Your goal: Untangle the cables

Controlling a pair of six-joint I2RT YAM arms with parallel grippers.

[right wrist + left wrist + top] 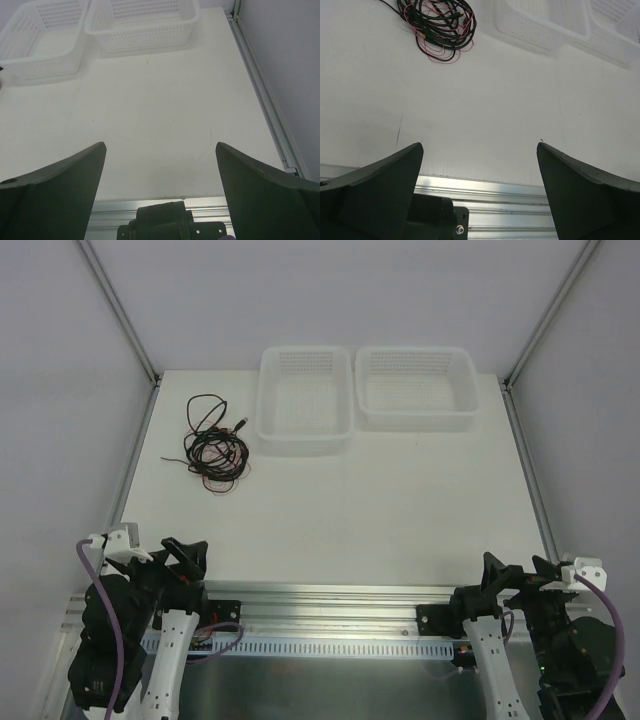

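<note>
The cables (pixel 213 443) lie in a loose tangle of black and thin red wires at the far left of the white table; the tangle also shows at the top left of the left wrist view (pixel 440 25). My left gripper (pixel 178 558) rests at the near left edge, open and empty, far from the tangle; its fingertips (pixel 415 150) stand wide apart over the table edge. My right gripper (pixel 515 575) rests at the near right edge, open and empty, with fingertips (pixel 100 148) wide apart. Only a small bit of the cables shows at the left edge of the right wrist view.
Two white mesh baskets stand side by side at the back: the left one (pixel 305 400) just right of the tangle, the right one (pixel 417 388) beside it. A metal rail (pixel 330 595) runs along the table's near edge. Frame posts rise at the back corners.
</note>
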